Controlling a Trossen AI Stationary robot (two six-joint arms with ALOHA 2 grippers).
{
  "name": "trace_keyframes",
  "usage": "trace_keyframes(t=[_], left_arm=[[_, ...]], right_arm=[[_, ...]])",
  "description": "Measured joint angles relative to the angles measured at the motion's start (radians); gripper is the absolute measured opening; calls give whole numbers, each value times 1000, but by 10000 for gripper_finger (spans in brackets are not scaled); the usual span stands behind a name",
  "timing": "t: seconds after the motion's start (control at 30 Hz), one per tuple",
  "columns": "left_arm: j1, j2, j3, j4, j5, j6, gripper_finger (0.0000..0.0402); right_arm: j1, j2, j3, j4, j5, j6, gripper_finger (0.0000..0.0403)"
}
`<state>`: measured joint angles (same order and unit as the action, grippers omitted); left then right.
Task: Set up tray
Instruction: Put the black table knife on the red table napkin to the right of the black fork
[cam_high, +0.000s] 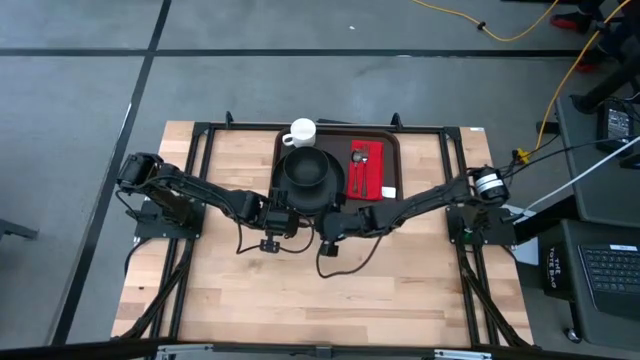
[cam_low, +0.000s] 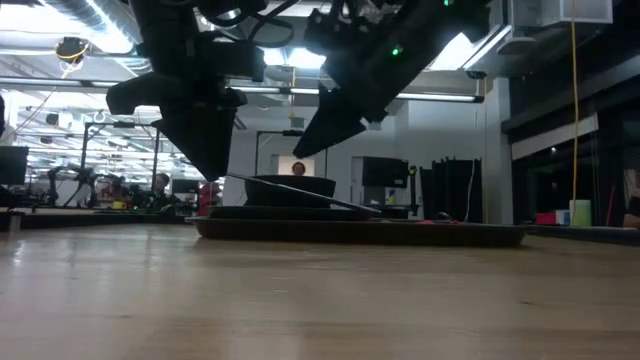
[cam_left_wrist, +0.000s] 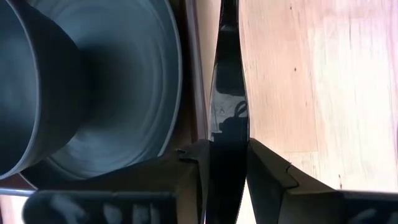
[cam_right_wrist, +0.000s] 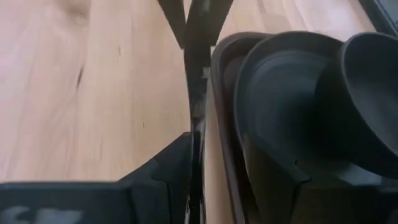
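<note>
Tray, seen from above at the table's far edge, carries black plate, white cup and red napkin. Left wrist: left gripper pinches a dark utensil. Right wrist: right gripper stands parted beside the tray's rim.

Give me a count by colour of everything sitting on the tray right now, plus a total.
On the tray:
Black: 2, the plate and the bowl on it
White: 2, the mug and the small card
Red: 1, the napkin
Silver: 2, the utensils on the napkin
Total: 7
</note>
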<state>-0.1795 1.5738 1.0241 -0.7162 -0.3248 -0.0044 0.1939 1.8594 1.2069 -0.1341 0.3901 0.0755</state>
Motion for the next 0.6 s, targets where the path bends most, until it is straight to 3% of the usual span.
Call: trace_keyframes(t=[0.6], left_arm=[[0, 0, 0, -3, -18, 9, 69]], right_arm=[[-6, 79, 1, 71, 0, 22, 149]])
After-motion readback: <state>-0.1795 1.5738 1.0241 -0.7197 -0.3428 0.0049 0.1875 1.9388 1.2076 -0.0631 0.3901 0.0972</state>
